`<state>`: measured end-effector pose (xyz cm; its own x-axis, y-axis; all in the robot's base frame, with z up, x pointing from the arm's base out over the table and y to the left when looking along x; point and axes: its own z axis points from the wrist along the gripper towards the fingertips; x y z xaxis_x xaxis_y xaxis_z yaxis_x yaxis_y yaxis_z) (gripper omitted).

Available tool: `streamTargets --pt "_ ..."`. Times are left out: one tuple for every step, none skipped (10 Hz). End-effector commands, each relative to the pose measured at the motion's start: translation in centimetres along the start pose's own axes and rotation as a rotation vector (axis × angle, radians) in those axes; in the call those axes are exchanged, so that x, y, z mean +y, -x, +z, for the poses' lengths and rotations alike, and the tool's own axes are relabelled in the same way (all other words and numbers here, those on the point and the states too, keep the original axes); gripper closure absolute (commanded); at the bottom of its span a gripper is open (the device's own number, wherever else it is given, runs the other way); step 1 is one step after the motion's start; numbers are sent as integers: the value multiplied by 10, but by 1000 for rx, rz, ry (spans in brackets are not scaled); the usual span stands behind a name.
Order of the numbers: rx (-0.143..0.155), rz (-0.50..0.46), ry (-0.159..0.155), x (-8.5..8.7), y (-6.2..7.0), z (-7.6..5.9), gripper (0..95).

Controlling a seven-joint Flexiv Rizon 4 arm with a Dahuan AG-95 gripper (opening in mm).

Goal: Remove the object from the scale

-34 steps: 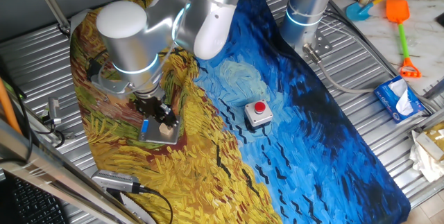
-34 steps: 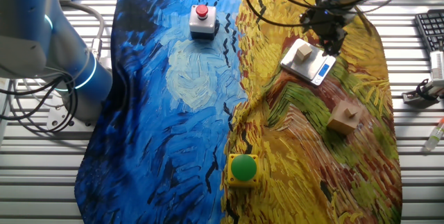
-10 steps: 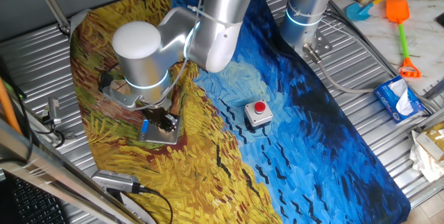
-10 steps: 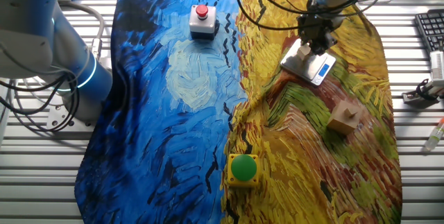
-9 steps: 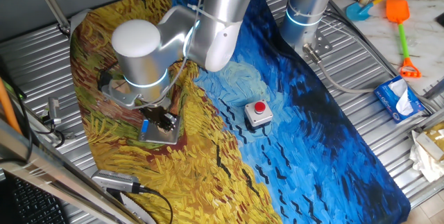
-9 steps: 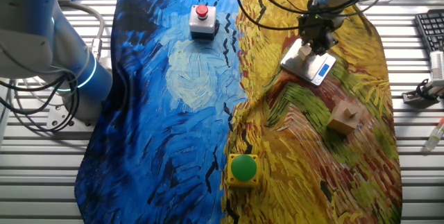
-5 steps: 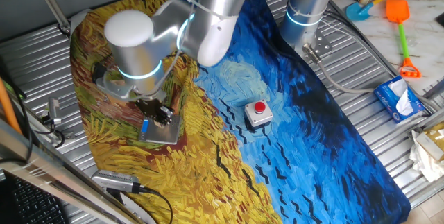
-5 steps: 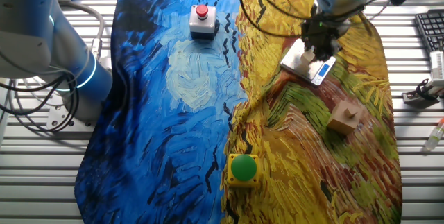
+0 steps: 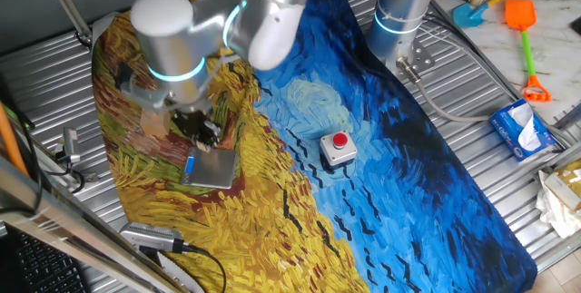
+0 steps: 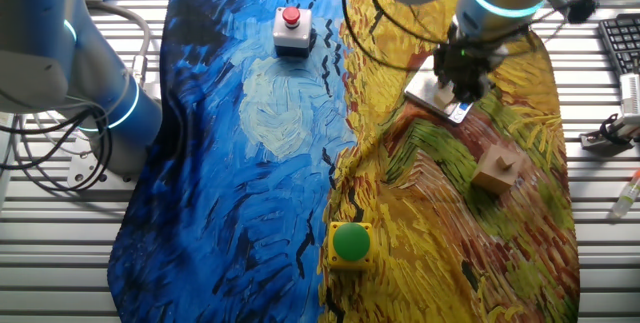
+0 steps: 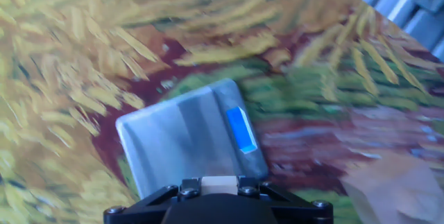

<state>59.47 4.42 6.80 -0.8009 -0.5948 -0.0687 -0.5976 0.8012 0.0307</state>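
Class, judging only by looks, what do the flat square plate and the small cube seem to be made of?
The flat silver-grey square plate looks like brushed metal, with a dull streaky sheen. The small light-tan cube held in the tool looks like pale matte unfinished wood, though little shows.

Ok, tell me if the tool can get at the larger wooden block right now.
Probably not to grasp it: the tool is shut on the small cube above the scale. The cloth between it and the block looks unobstructed.

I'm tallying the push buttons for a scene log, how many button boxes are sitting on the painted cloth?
2. A red button box sits on the blue part of the cloth; a green button box sits near the cloth's edge, where blue meets yellow. More could be hidden behind the arm.
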Motion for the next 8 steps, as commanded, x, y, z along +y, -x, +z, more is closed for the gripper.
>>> streamTargets --pt "0 7 2 -8 -9 -1 950" --pt "-1 8 3 -11 -12 0 950" --pt "-3 4 4 -17 -16 5 950" --pt "-6 1 5 -20 -19 9 950" --pt "-9 -2 5 -22 -21 13 950" --pt "-9 2 4 -23 -22 17 950" --pt "-11 8 6 -23 -23 21 950" --pt "-18 11 7 -24 -23 25 950"
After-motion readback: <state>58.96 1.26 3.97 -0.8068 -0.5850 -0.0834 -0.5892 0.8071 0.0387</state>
